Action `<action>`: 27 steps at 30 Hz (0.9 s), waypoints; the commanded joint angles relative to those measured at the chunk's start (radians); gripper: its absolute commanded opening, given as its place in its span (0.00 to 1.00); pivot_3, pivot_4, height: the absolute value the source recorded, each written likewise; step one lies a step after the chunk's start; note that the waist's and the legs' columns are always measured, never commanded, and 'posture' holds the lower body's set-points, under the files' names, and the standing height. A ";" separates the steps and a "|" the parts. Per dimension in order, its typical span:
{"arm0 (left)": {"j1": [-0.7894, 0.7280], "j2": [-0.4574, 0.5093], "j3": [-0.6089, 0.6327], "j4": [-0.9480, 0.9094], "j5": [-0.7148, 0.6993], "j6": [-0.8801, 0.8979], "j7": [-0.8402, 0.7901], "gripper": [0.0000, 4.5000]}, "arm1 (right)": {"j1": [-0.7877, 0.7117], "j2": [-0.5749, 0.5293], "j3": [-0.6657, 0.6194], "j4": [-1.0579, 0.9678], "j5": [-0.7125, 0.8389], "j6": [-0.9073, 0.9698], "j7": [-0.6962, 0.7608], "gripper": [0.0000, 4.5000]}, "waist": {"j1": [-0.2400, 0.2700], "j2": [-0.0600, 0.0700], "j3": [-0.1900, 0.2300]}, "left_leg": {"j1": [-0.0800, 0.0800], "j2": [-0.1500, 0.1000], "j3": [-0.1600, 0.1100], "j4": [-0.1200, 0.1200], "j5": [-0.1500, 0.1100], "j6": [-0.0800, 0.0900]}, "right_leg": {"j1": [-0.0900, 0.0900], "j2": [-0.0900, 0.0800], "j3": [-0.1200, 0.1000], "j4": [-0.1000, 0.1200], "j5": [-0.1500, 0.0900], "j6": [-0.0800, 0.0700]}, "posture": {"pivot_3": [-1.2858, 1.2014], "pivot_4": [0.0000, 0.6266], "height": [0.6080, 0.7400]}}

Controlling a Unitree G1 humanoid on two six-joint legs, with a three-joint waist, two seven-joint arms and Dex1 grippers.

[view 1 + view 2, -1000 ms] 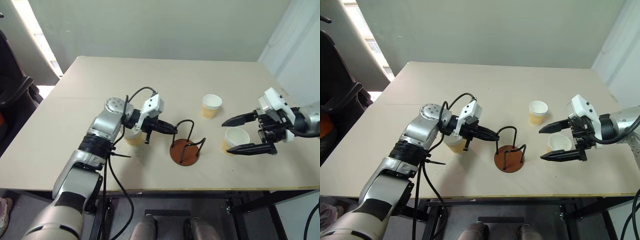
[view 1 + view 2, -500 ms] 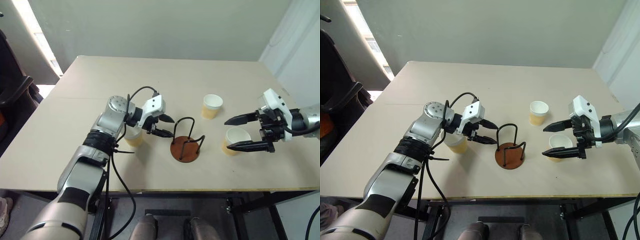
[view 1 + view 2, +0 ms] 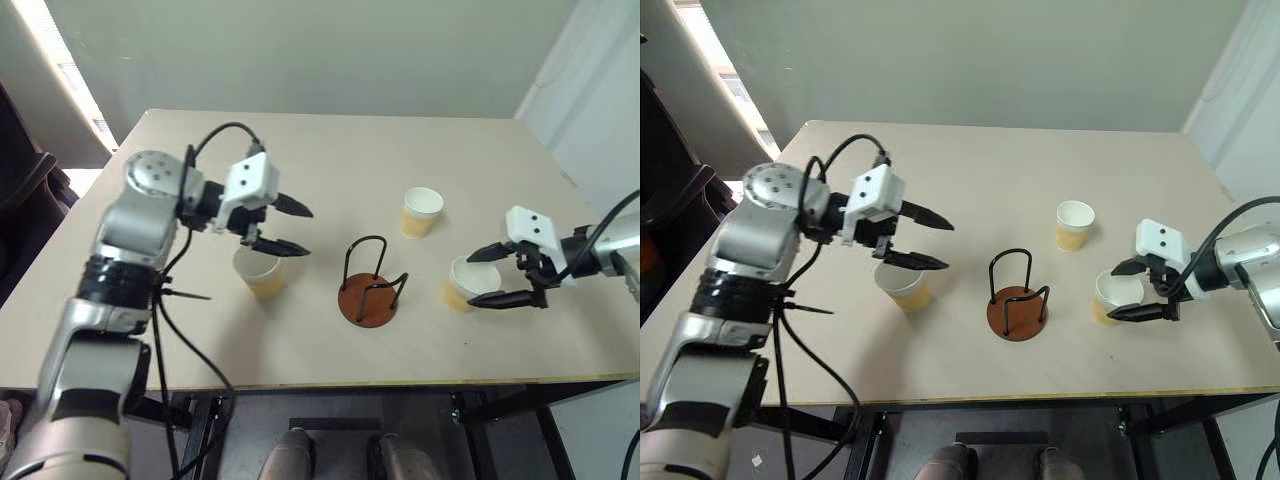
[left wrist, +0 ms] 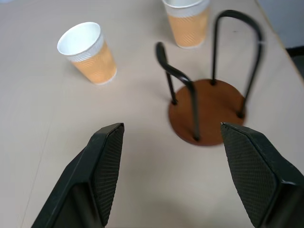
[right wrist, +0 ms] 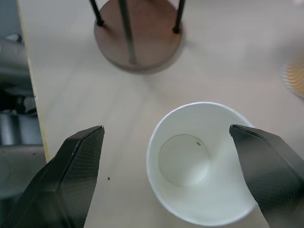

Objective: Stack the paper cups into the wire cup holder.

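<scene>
Three paper cups stand upright on the table: one at the left [image 3: 262, 272], one farther back [image 3: 422, 211], and one at the right [image 3: 468, 282]. Between them stands the wire cup holder [image 3: 365, 298], with nothing inside its black loops. My left gripper [image 3: 306, 232] hovers open above the left cup, pointing toward the holder. In the left wrist view the holder [image 4: 209, 109] and two cups [image 4: 88, 52] lie beyond its fingers [image 4: 107, 161]. My right gripper [image 3: 471, 279] is open, one finger on each side of the right cup [image 5: 199, 161], without touching it.
The beige table [image 3: 300, 150] has its front edge [image 3: 330, 380] close in front of the holder and the right cup. A pale wall rises past the far edge. Dark furniture [image 3: 25, 190] stands off the left side.
My left gripper opened, then rose and drew back to the left, away from the holder. My right gripper sank toward the table, so its fingers now flank the right cup.
</scene>
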 commanded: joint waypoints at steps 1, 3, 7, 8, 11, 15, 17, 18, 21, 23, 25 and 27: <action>0.070 0.077 0.072 -0.195 -0.096 0.095 -0.017 0.76 | 0.008 -0.001 0.037 0.001 -0.078 -0.055 -0.008 0.98 | 0.000 0.000 0.000 | 0.000 0.000 0.000 0.000 0.000 0.000 | 0.000 0.000 0.000 0.000 0.000 0.000 | 0.52 0.24 1.00; 0.113 0.104 0.092 -0.268 -0.132 0.135 -0.004 0.77 | 0.005 0.021 0.039 0.002 -0.078 -0.050 -0.011 0.89 | 0.001 0.000 0.000 | 0.000 0.000 0.000 0.000 -0.001 0.001 | 0.000 -0.001 0.000 0.000 0.000 -0.001 | 0.52 0.24 1.00; 0.172 0.141 0.116 -0.355 -0.167 0.188 0.034 0.77 | 0.001 0.038 0.063 0.013 -0.127 -0.080 -0.015 0.62 | 0.002 0.000 0.000 | 0.000 0.000 0.000 0.000 -0.003 0.001 | 0.000 -0.001 0.000 0.002 0.001 -0.003 | 0.52 0.24 1.00; 0.179 0.148 0.120 -0.369 -0.174 0.197 0.042 0.77 | -0.002 0.040 0.066 0.013 -0.132 -0.087 -0.010 0.55 | 0.001 0.000 0.000 | 0.001 0.000 0.000 0.000 -0.003 0.001 | 0.000 -0.002 0.000 0.002 0.002 -0.005 | 0.52 0.24 1.00; 0.192 0.168 0.141 -0.399 -0.197 0.219 0.061 0.77 | -0.025 0.043 0.060 0.014 -0.140 -0.096 0.001 0.30 | -0.001 0.000 0.000 | 0.002 0.000 0.000 0.000 -0.002 0.000 | 0.000 -0.002 -0.001 0.003 0.003 -0.009 | 0.52 0.24 1.00; 0.212 0.195 0.170 -0.414 -0.220 0.237 0.083 0.77 | -0.042 0.027 0.057 0.008 -0.149 -0.113 0.030 0.00 | -0.006 0.000 0.000 | 0.006 0.000 0.000 0.000 -0.001 -0.002 | 0.001 -0.002 -0.001 0.004 0.000 -0.017 | 0.52 0.24 1.00; 0.222 0.204 0.176 -0.415 -0.220 0.242 0.097 0.77 | -0.046 0.028 0.030 -0.013 -0.104 -0.097 0.061 0.00 | -0.006 0.000 0.000 | 0.007 0.000 0.000 -0.001 -0.001 -0.002 | 0.001 -0.002 -0.001 0.006 -0.001 -0.018 | 0.52 0.24 1.00; 0.229 0.208 0.182 -0.415 -0.222 0.245 0.107 0.77 | -0.074 0.027 0.002 -0.026 -0.072 -0.074 0.073 0.00 | -0.006 0.000 0.000 | 0.007 0.000 0.000 -0.001 -0.001 -0.002 | 0.001 -0.002 -0.001 0.007 -0.002 -0.019 | 0.52 0.24 1.00; 0.246 0.218 0.198 -0.420 -0.235 0.249 0.123 0.77 | -0.225 0.028 -0.067 -0.041 0.017 -0.030 0.112 0.00 | -0.010 0.003 0.002 | 0.006 0.000 0.000 -0.002 -0.001 -0.002 | -0.001 -0.001 0.000 0.008 -0.003 -0.020 | 0.52 0.24 1.00; 0.251 0.217 0.197 -0.418 -0.237 0.247 0.130 0.77 | -0.338 0.049 -0.072 -0.042 0.068 -0.016 0.145 0.00 | -0.014 0.004 0.002 | 0.004 0.000 0.001 -0.002 0.000 -0.003 | -0.005 -0.001 0.001 0.009 -0.003 -0.020 | 0.52 0.24 1.00; 0.252 0.209 0.184 -0.410 -0.229 0.241 0.141 0.77 | -0.430 0.081 -0.048 -0.039 0.087 -0.038 0.189 0.00 | -0.016 0.002 0.001 | 0.004 0.001 0.001 -0.004 0.000 -0.004 | -0.006 0.000 0.000 0.010 -0.005 -0.023 | 0.52 0.24 1.00; 0.251 0.201 0.172 -0.407 -0.225 0.237 0.150 0.77 | -0.504 0.106 0.006 -0.038 0.108 -0.081 0.209 0.00 | -0.019 0.000 -0.001 | 0.007 0.003 0.000 -0.007 -0.001 -0.005 | -0.005 0.001 0.000 0.010 -0.007 -0.026 | 0.52 0.24 1.00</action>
